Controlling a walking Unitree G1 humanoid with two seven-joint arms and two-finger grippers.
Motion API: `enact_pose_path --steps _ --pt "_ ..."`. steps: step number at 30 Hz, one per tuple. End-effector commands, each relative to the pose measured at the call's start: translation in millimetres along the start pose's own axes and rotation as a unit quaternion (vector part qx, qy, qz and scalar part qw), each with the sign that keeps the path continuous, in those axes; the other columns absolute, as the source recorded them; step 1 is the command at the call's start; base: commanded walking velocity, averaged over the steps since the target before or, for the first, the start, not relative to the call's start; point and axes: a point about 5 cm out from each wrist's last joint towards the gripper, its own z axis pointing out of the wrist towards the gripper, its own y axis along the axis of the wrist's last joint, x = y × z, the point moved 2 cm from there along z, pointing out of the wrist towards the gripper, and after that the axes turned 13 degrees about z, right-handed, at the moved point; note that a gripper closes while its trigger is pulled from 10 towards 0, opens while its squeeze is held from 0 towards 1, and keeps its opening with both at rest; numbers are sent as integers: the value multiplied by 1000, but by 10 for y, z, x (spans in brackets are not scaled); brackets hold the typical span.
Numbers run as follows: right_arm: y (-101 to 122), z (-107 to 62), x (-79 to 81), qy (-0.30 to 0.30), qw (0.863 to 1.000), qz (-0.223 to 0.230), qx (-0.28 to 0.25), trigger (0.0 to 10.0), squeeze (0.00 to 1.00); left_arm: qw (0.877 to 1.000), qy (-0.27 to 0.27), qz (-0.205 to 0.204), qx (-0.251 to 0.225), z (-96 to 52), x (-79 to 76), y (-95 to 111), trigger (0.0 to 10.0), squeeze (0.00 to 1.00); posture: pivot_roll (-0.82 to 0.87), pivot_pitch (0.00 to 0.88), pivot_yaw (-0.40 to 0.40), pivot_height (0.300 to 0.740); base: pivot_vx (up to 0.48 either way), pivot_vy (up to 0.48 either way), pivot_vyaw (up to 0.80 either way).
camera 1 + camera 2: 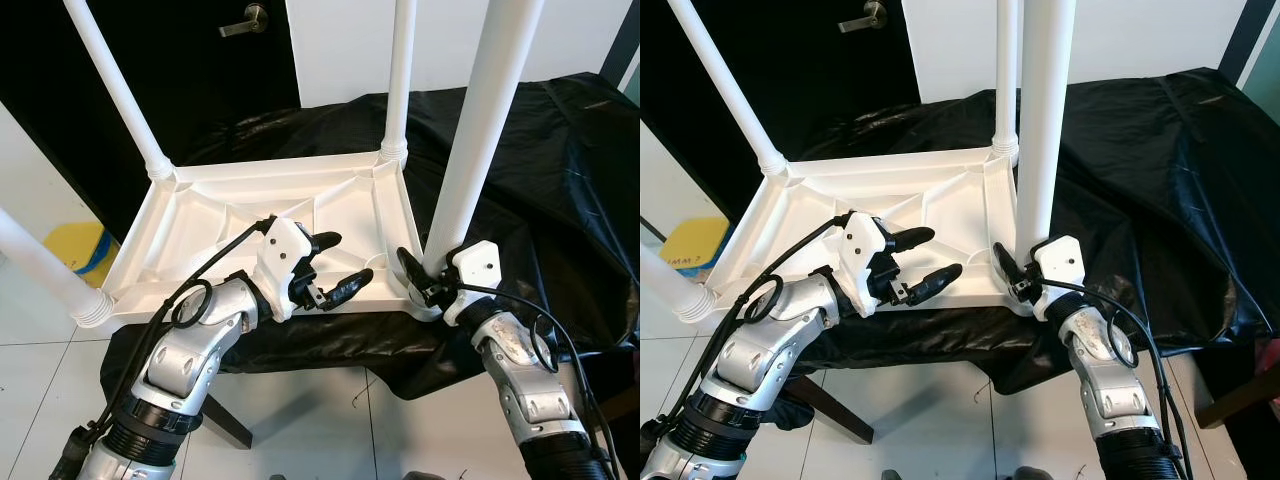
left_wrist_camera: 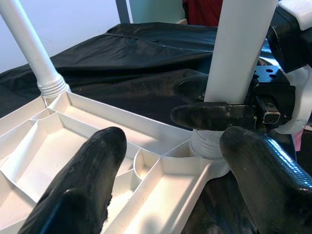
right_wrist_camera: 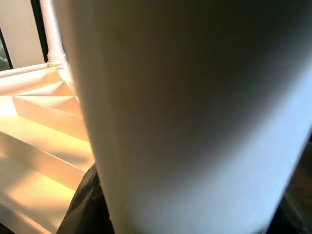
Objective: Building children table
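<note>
A white plastic children's table [image 1: 250, 215] lies upside down on a desk covered with a black sheet [image 1: 560, 190], its ribbed underside facing up and its four white legs pointing upward. At the far left, the near-left leg [image 1: 40, 270] leans out past the sheet's edge, above a white tiled floor [image 1: 40, 400] and a yellow object [image 1: 75, 250] lying there. Behind it, the far-left leg [image 1: 115, 85] rises from its corner socket in front of a dark door [image 1: 150, 60] with a metal handle [image 1: 245, 22]. The left end effector [image 1: 335, 265] hovers over the near edge of the tabletop's underside, its two black fingers [image 2: 83, 190] spread wide and holding nothing. Further right, the far-right leg [image 1: 400, 80] stands upright in its corner. The near-right leg [image 1: 480, 130] stands in the near-right corner socket, and the right end effector [image 1: 420, 275] is closed around its base just above the threaded collar, one black finger [image 1: 410, 268] showing on the leg's left side.
</note>
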Motion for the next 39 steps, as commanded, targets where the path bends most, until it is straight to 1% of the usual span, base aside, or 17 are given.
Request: enact_pose_path --steps 1,6,12,15,17,18,20,21,23,24,26,27,31,33,39 --pt "-444 -99 -7 -32 991 74 103 10000 0 1000 -22 3 -1 -19 3 20 10000 0 -111 62 108 740 0 0 0" --pt "-470 -91 -18 -45 988 94 114 10000 0 1000 -21 4 -2 -22 11 31 10000 0 -110 63 108 740 0 0 0" --pt "-469 -87 -15 -47 988 92 114 10000 0 1000 -19 2 -3 -26 11 38 10000 0 -109 65 108 740 0 0 0" --pt "-447 -91 7 -40 990 80 109 10000 0 1000 -19 1 -3 -28 9 40 10000 0 -108 66 107 740 0 0 0" --pt "-372 -119 56 -22 996 28 79 10000 0 1000 -17 1 -3 -32 11 40 10000 0 -110 69 105 740 0 0 0" --pt "-372 -119 56 -22 996 28 79 10000 0 1000 -17 1 -3 -32 11 40 10000 0 -110 69 105 740 0 0 0" --pt "-329 -166 98 -7 998 -24 52 10000 0 1000 -15 1 -3 -33 12 38 10000 0 -111 70 105 740 0 0 0" --pt "-325 -185 102 -7 998 -41 46 10000 0 1000 -15 1 -3 -33 10 39 10000 0 -111 70 106 740 0 0 0" --pt "-325 -185 102 -7 998 -41 46 10000 0 1000 -15 1 -3 -33 10 39 10000 0 -111 70 106 740 0 0 0" --pt "-327 -203 75 -19 997 -58 41 10000 0 1000 -16 0 -4 -33 6 40 10000 0 -111 71 107 740 0 0 0" --pt "-327 -206 64 -23 997 -58 41 10000 0 1000 -16 0 -4 -34 7 42 10000 0 -112 71 108 740 0 0 0" --pt "-318 -207 53 -27 997 -66 38 10000 0 1000 -17 0 -4 -34 9 44 10000 0 -112 71 108 740 0 0 0" --pt "-326 -209 60 -21 996 -74 41 10000 0 1000 -17 -1 -5 -35 12 47 10000 0 -112 71 109 740 0 0 0" --pt "-352 -218 67 -17 996 -71 43 10000 0 1000 -18 -1 -5 -37 14 53 10000 0 -111 71 110 740 0 0 0" --pt "-362 -207 23 -28 997 -46 47 10000 0 1000 -17 -2 -6 -38 15 60 10000 0 -110 75 109 740 0 0 0"
